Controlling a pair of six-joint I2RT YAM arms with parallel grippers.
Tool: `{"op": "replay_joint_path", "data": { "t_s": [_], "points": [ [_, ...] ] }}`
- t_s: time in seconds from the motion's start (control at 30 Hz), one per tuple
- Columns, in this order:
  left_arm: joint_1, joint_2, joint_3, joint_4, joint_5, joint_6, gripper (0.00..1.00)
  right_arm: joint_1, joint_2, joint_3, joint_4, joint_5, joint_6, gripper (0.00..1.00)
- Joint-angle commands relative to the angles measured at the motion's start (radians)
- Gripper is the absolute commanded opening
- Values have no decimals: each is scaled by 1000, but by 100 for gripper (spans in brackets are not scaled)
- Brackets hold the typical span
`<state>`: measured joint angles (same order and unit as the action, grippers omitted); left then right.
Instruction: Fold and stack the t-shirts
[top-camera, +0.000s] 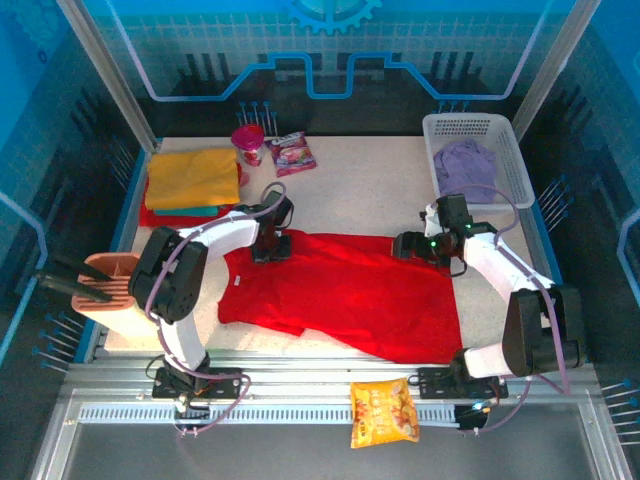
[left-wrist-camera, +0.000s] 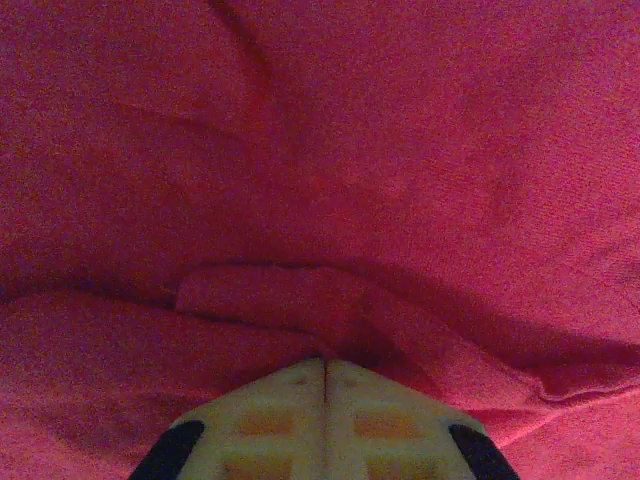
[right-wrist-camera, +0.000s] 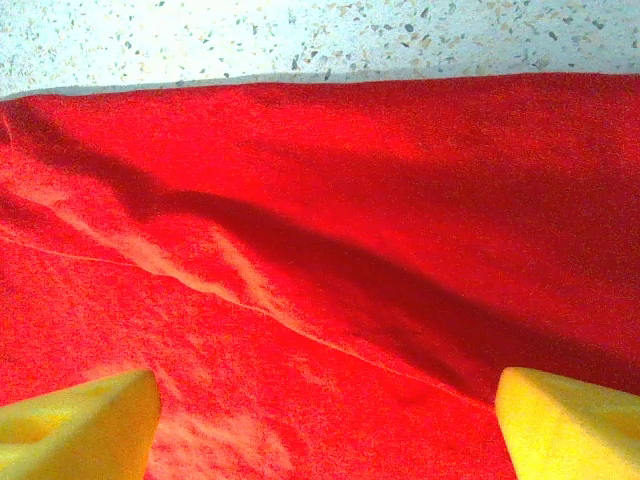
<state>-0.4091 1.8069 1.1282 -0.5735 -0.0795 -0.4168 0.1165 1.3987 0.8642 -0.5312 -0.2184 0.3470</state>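
Observation:
A bright red t-shirt (top-camera: 340, 290) lies spread out flat across the middle of the table. My left gripper (top-camera: 272, 250) is down on its far left corner, shut, with a raised ridge of red cloth (left-wrist-camera: 300, 295) running into the closed fingertips (left-wrist-camera: 325, 362). My right gripper (top-camera: 405, 245) hovers over the shirt's far right edge. It is open, its yellow fingers (right-wrist-camera: 90, 425) wide apart above the red cloth (right-wrist-camera: 350, 200), with nothing between them. A mustard yellow t-shirt (top-camera: 192, 177) lies folded at the back left on teal (top-camera: 205, 211) and red cloth. A pale lilac t-shirt (top-camera: 467, 165) sits crumpled in the basket.
The white lattice basket (top-camera: 470, 122) stands at the back right. A pink cup (top-camera: 248, 143) and a small snack packet (top-camera: 292, 153) sit at the back. An orange rack (top-camera: 105, 285) stands at the left edge. An orange-yellow snack bag (top-camera: 385, 412) lies on the front rail.

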Motion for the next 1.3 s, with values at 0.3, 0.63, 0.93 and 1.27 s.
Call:
{"op": "replay_joint_path", "data": {
  "t_s": [0.3,0.63,0.93,1.27],
  "points": [
    [-157,-245,-113,-74,-236,-233,0,-9,17,9,2,-31,3,88],
    [-306,-266,-154,-141,-256,-359,58,-7,27,10,3,-38,0,87],
    [-92,-182,130,-190,-90,-35,54,-3,4,-3,-4,-37,1,87],
    [28,40,221,-193,66,52,40,-5,-1,2,-22,-19,-13,88]
  ]
}}
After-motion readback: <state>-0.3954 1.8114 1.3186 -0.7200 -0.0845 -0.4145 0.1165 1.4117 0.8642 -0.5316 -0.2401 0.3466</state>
